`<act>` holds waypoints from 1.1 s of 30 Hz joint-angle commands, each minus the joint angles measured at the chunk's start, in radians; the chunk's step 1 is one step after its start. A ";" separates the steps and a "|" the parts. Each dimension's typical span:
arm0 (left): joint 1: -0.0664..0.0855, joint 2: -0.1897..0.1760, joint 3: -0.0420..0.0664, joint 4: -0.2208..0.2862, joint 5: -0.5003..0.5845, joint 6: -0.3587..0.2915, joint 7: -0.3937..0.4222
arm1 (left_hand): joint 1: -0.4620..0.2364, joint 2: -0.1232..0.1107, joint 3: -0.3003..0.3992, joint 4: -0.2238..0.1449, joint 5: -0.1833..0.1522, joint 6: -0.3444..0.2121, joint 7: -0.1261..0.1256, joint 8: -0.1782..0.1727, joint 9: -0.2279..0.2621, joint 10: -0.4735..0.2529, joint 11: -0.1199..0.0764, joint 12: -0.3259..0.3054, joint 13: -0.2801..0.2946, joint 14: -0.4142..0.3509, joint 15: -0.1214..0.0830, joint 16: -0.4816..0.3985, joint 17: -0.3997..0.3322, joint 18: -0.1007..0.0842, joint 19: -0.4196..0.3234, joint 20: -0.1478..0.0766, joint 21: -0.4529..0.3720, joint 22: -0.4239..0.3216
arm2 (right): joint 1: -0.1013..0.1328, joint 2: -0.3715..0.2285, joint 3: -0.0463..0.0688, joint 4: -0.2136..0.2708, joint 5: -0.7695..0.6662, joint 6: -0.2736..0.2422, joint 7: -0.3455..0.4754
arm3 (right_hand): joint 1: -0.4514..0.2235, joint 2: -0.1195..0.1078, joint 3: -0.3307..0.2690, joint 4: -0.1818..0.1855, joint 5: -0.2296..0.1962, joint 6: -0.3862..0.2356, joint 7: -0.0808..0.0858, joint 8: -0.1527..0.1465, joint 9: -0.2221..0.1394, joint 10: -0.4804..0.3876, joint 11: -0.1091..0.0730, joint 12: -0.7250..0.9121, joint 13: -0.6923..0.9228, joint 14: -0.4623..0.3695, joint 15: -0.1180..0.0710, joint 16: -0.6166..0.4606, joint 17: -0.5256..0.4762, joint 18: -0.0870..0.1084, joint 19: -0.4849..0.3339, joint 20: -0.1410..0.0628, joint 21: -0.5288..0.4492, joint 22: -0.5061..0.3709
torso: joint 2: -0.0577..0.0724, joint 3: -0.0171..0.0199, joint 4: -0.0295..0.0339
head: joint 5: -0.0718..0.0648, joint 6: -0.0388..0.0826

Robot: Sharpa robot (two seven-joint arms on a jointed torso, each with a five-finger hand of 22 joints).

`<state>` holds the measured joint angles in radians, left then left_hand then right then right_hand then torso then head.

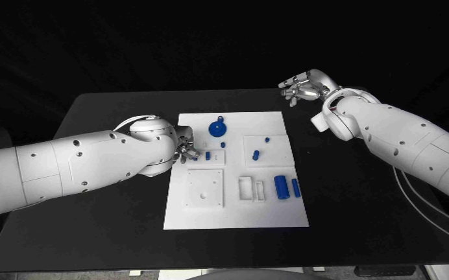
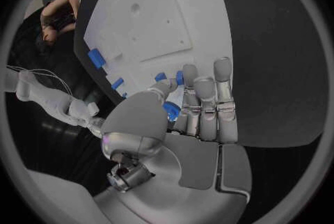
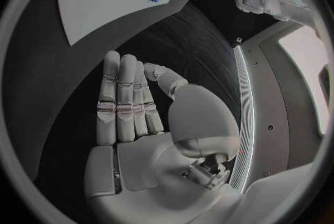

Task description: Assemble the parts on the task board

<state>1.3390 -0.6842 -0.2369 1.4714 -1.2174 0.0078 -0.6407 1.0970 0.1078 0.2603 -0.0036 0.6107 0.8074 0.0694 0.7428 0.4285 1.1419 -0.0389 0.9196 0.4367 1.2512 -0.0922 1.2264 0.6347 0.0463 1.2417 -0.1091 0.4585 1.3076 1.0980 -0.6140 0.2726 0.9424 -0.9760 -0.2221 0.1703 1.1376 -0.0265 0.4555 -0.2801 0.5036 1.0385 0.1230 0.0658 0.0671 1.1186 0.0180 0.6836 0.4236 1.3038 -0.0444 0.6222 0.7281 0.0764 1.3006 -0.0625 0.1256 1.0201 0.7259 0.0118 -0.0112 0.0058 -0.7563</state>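
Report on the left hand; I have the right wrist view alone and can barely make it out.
Observer: The left hand is over the left edge of the task board, fingers pointing in across it.
Operator: Say whether it is holding anything.
Observer: In the left wrist view, a blue part sits between its thumb and fingers. I cannot tell whether it is gripped.
Operator: List what lies on the side of the board nearest the robot.
Observer: Two blue cylinders lie side by side near the right edge, beside a white slotted block.
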 commanded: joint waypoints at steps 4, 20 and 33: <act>-0.005 0.004 -0.003 0.003 0.020 0.011 0.011 | -0.003 0.003 0.111 -0.117 0.001 0.037 -0.036 -0.005 -0.006 0.002 -0.004 -0.006 0.000 0.004 0.000 -0.008 0.001 0.004 0.006 -0.002 -0.011 0.018 | -0.001 0.000 0.001 0.001 0.003 0.008 0.003 | 0.006 -0.001 0.005 -0.001 0.004 0.005 0.002 -0.004 0.000 -0.007 -0.002 0.006 -0.001 -0.008 0.002 0.001 -0.001 0.002 -0.010 0.000 0.003 0.002 | 0.000 -0.0004 -0.0001 | -0.002 0.002; -0.005 0.006 -0.003 -0.009 0.036 0.001 -0.001 | 0.004 -0.056 0.007 0.016 -0.095 0.025 -0.041 -0.034 -0.068 -0.018 -0.002 0.005 0.004 0.002 0.002 -0.016 -0.003 -0.004 0.020 0.001 -0.049 0.017 | -0.002 -0.001 0.001 0.002 0.006 0.008 0.004 | 0.007 -0.004 0.004 -0.003 0.008 0.004 0.003 -0.003 0.000 -0.008 -0.001 0.005 -0.002 -0.009 0.002 0.000 -0.002 0.002 -0.009 0.000 0.001 0.001 | 0.000 -0.0006 -0.0003 | -0.001 0.004; -0.005 0.007 -0.003 -0.017 0.036 -0.003 -0.008 | 0.006 -0.084 -0.027 0.064 -0.103 0.018 -0.041 -0.021 -0.093 -0.032 0.000 0.012 0.000 -0.002 0.004 -0.016 -0.005 -0.005 0.024 0.002 -0.064 0.018 | -0.006 -0.001 0.001 0.002 0.006 0.009 0.004 | 0.008 -0.004 0.004 -0.002 0.009 0.004 0.002 -0.004 0.000 -0.007 -0.002 0.004 -0.003 -0.008 0.002 0.000 -0.002 0.003 -0.009 0.000 0.001 0.002 | 0.000 -0.0002 -0.0001 | -0.005 0.004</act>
<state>1.3380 -0.6799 -0.2373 1.4547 -1.1902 -0.0024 -0.6447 1.1038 0.0353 0.2329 0.0546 0.5105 0.8321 0.0302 0.7173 0.3361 1.1126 -0.0431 0.9266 0.4380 1.2507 -0.0924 1.2139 0.6319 0.0463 1.2599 -0.1055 0.4005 1.3080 1.0923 -0.6149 0.2726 0.9434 -0.9742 -0.2209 0.1706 1.1376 -0.0265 0.4555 -0.2801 0.5084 1.0385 0.1230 0.0658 0.0671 1.1186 0.0180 0.6836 0.4224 1.3003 -0.0410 0.6223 0.7273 0.0764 1.2984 -0.0603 0.1256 1.0212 0.7255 0.0114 -0.0115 0.0017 -0.7525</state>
